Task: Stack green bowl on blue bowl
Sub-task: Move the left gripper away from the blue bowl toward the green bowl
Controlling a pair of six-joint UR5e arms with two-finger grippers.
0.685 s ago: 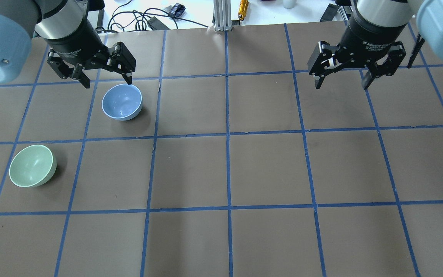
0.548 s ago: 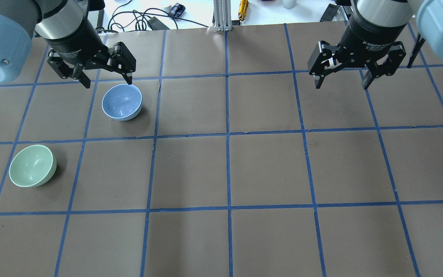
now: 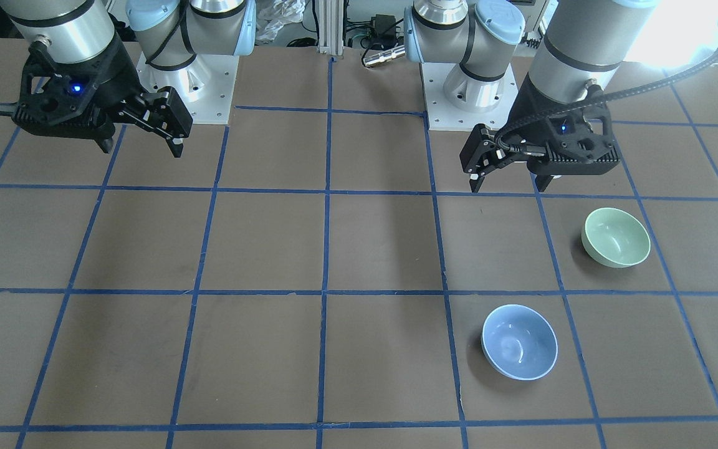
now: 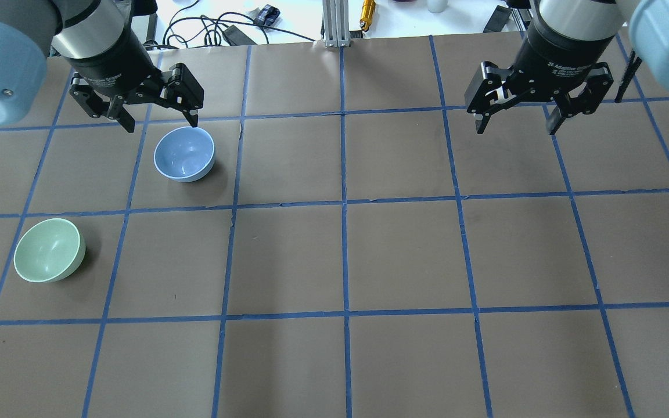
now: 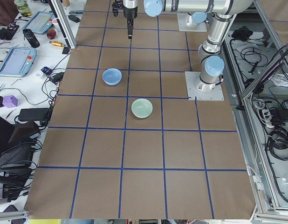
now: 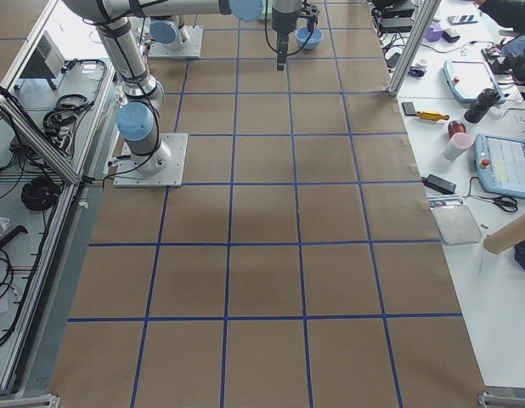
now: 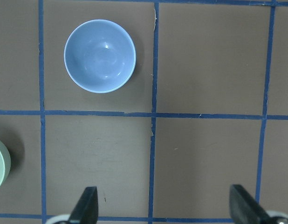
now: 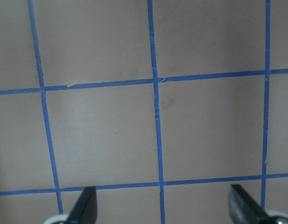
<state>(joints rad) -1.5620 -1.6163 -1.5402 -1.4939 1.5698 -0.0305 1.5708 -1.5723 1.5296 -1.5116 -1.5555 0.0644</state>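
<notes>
Green bowl [image 4: 49,250] upright on table [image 4: 404,255], robot's left side, alone in its taped grid square. Blue bowl [image 4: 184,154] upright in diagonally neighbouring square, farther from robot, well apart from green bowl. Left gripper [image 4: 162,126] aloft, touching neither bowl, fingers spread wide and holding nothing. Right gripper [image 4: 515,131] aloft over table's other half, likewise spread with nothing between its fingers.

The green bowl [image 4: 49,250] and the blue bowl [image 4: 184,154] are set well apart on the table's [image 4: 404,255] left half. The green bowl is located nearer and further left.
</notes>
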